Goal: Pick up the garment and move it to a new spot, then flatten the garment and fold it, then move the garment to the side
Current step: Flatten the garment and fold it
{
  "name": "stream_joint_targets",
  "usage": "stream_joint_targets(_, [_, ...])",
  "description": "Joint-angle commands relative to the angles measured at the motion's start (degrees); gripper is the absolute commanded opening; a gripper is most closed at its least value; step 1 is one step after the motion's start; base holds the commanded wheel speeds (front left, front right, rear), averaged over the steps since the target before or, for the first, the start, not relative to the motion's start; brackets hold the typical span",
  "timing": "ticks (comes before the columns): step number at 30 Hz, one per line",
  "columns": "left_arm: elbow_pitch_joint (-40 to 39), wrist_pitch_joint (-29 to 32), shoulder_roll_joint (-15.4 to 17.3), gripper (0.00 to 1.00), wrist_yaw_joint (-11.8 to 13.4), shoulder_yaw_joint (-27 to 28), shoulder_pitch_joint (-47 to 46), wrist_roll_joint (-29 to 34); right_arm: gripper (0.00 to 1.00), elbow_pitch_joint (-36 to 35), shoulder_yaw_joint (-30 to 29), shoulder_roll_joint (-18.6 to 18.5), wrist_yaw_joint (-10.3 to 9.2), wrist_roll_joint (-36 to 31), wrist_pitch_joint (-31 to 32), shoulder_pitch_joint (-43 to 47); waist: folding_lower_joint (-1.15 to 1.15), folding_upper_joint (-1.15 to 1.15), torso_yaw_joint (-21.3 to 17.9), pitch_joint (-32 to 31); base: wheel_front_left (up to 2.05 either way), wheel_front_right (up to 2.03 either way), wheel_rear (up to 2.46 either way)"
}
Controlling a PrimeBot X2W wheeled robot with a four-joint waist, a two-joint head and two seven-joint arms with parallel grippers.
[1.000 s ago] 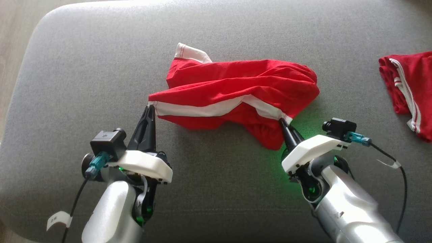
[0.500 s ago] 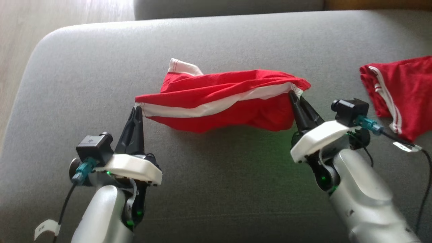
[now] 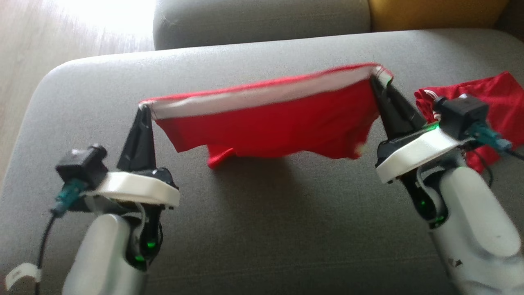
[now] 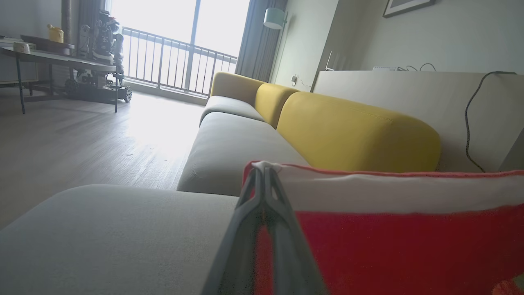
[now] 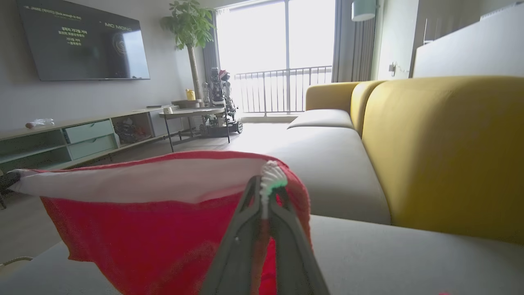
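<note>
Grey upholstery of the sofa seat (image 3: 262, 229) spreads under both arms, nearest the camera. Above it the left gripper (image 3: 144, 107) is pinched tight on one end of the white waistband. The right gripper (image 3: 380, 77) is pinched tight on the other end, so the garment (image 3: 270, 131) hangs in the air between them. Keeping the two ends well apart pulls the band taut, which probably lets the red cloth drop open and smooth out before it is laid flat. Its long axis runs left to right, tilted up toward the right, farther end. The band faces up and the loose hem points down. Just beyond the right gripper lies another red cloth (image 3: 501, 94), and farther back is the yellow backrest (image 3: 434, 14).
</note>
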Motion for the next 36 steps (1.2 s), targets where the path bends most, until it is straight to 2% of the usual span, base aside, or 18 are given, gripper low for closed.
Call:
stream_joint_targets(1, [-3.9,0.9,0.9,0.00,0.1,2.8,-2.4,-1.0,0.00,-4.4,0.0,-0.1,-0.01,-1.5,0.7,-1.1,0.00,0.00,0.1,-0.3,0.00,0.00,0.00])
stream_joint_targets(9, [-15.2,9.6,0.1,0.00,1.8,5.5,-6.5,-7.9,0.00,-16.3,-3.8,-0.2,-0.01,-6.2,7.7,-2.4,0.00,0.00,0.4,0.6,0.00,0.00,0.00])
stream_joint_targets(12, [-17.3,13.5,0.0,0.00,2.6,6.4,-10.6,-10.4,0.00,-17.9,-2.9,-1.5,-0.01,-6.5,11.0,-5.8,0.00,0.00,0.4,2.5,0.00,0.00,0.00])
stream_joint_targets(15, [-16.7,17.7,0.6,0.00,3.2,6.9,-17.6,-11.9,0.00,-16.7,-1.7,-1.8,-0.01,-3.3,13.7,-12.2,0.00,0.00,0.1,5.8,0.00,0.00,0.00])
stream_joint_targets(19, [-10.0,22.1,1.1,0.00,3.6,7.9,-30.5,-13.9,0.00,-9.8,1.7,-3.4,-0.01,0.2,15.2,-24.7,0.00,0.00,-0.2,11.9,0.00,0.00,0.00])
stream_joint_targets(20, [-7.4,22.6,2.2,0.00,3.2,7.6,-34.4,-12.7,0.00,-7.6,2.9,-4.0,-0.01,0.1,14.9,-28.5,0.00,0.00,-0.2,13.6,0.00,0.00,0.00])
stream_joint_targets(25, [6.6,21.1,3.8,0.00,2.2,6.7,-54.8,-9.3,0.00,5.9,6.3,-3.9,-0.01,0.0,10.7,-48.1,0.00,0.00,-0.2,21.8,0.00,0.00,0.00])
stream_joint_targets(26, [6.6,21.1,3.8,0.00,2.2,6.7,-54.8,-9.3,0.00,5.9,6.3,-3.9,-0.01,0.0,10.7,-48.1,0.00,0.00,-0.2,21.8,0.00,0.00,0.00])
stream_joint_targets(29, [13.6,16.7,3.5,0.00,1.6,7.0,-65.9,-7.8,0.00,13.5,8.3,-3.8,-0.01,-3.9,5.5,-58.5,0.00,0.00,0.0,25.7,0.00,0.00,0.00])
stream_joint_targets(31, [17.8,12.7,3.3,0.00,1.4,7.3,-71.3,-6.8,0.00,18.4,8.1,-2.5,-0.01,-4.8,1.8,-63.1,0.00,0.00,0.1,27.7,0.00,0.00,0.00])
stream_joint_targets(36, [27.1,4.5,1.5,0.00,-0.3,7.5,-77.3,-6.6,0.00,29.1,8.6,-0.4,-0.01,-6.5,-6.3,-67.9,0.00,0.00,0.9,31.2,0.00,0.00,0.00])
